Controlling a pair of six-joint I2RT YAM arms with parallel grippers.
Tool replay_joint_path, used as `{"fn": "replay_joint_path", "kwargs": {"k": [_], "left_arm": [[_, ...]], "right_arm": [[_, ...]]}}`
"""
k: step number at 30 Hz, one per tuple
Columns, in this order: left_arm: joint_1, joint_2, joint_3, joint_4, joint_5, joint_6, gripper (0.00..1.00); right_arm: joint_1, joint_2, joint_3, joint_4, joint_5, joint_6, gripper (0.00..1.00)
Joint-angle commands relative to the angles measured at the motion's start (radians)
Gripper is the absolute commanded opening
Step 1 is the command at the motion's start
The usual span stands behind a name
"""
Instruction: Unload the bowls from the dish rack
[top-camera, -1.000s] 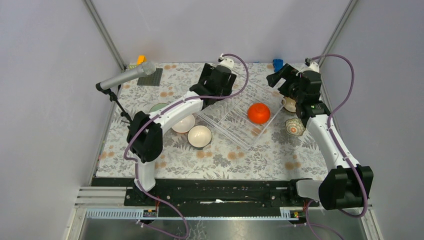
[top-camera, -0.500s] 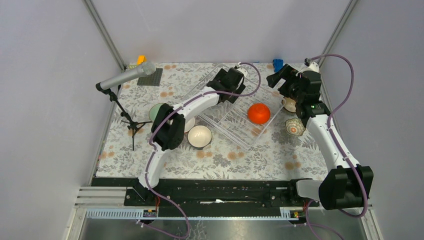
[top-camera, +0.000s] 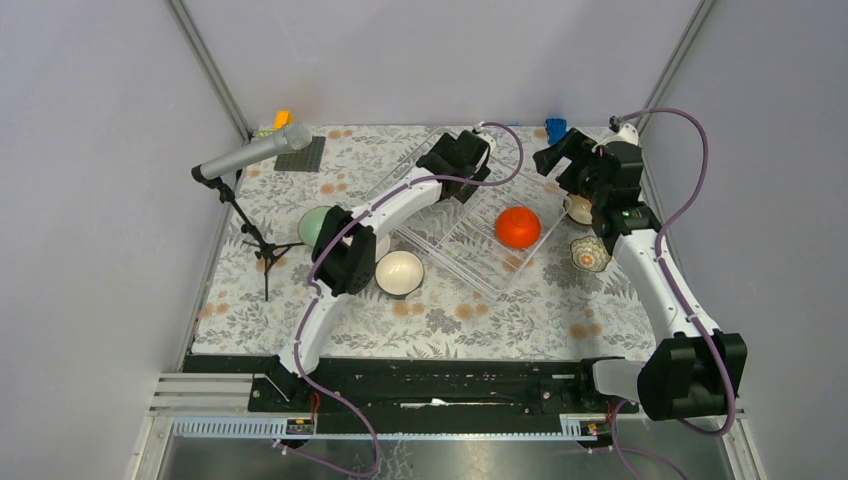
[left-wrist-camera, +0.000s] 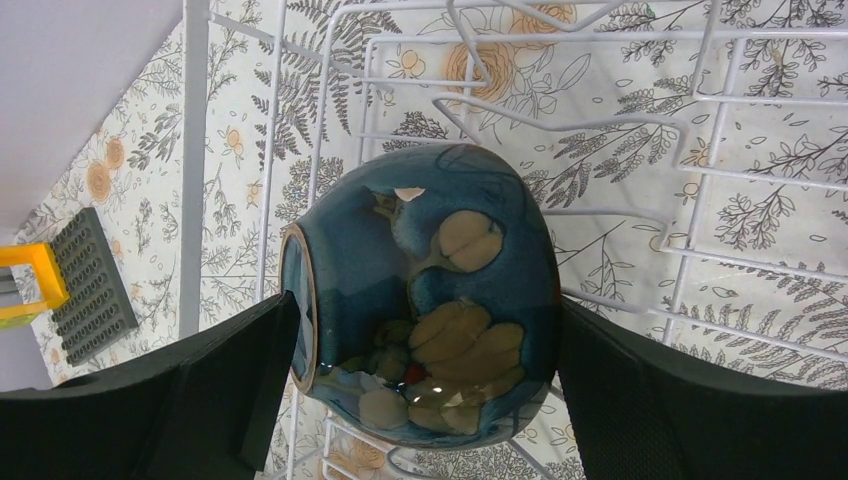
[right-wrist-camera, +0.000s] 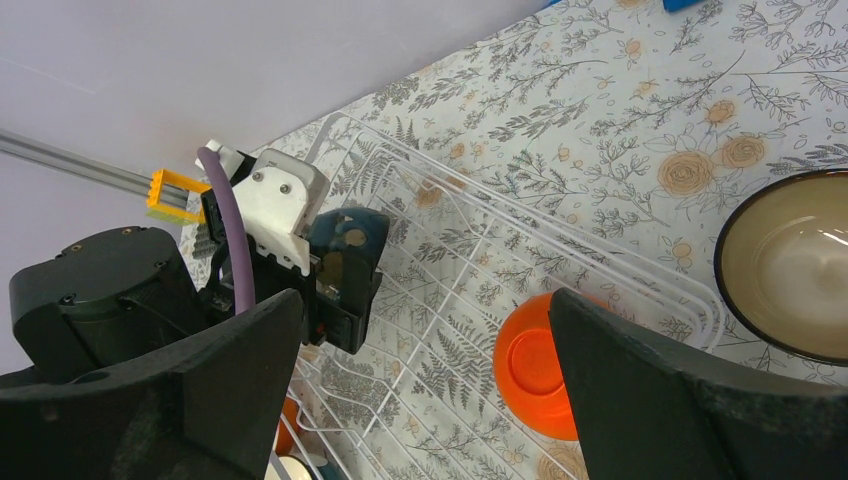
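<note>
The left fingers (left-wrist-camera: 200, 400) stand wide, one on each side of the blue bowl (left-wrist-camera: 440, 300), which is on its edge in the dish rack (left-wrist-camera: 195, 150). The right fingers (right-wrist-camera: 680, 400) are wide and empty, apart from the orange bowl (right-wrist-camera: 535, 365).

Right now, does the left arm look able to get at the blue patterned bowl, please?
Probably yes: the left gripper has its open jaws either side of the blue patterned bowl in the dish rack.
</note>
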Motion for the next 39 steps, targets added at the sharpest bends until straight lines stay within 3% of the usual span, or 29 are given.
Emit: {"fn": "replay_joint_path", "kwargs": {"k": [1,6,15,21,29,35,39], "left_arm": [[0.024,0.004,0.043,-0.037,-0.032,0.007,0.97],[0.023,-0.053,0.010,0.031,-0.146,0.022,0.64],[0.023,-0.254,-0.190,0.263,-0.254,0.019,0.37],[0.023,-0.331,-0.277,0.304,-0.280,-0.058,0.32],[0.024,-0.526,-0.466,0.474,-0.183,-0.168,0.29],[0.023,-0.678,-0.596,0.519,-0.007,-0.290,0.29],[0.028,-0.760,-0.694,0.531,0.160,-0.407,0.30]], "right_arm": [[-0.004,-0.035,0.008,0.009,-0.005,-0.011,1.00],[-0.003,-0.036,0.010,0.009,-0.014,-0.007,1.00],[-0.002,-0.034,0.013,0.009,-0.015,-0.006,1.00],[-0.003,-0.029,0.013,0.014,-0.020,-0.004,1.00],[-0.003,-0.035,0.010,0.013,-0.022,-0.011,1.00],[-0.002,-0.029,0.016,0.004,-0.051,-0.021,1.00],[-0.003,-0.014,0.004,0.012,-0.164,-0.060,0.95]]}}
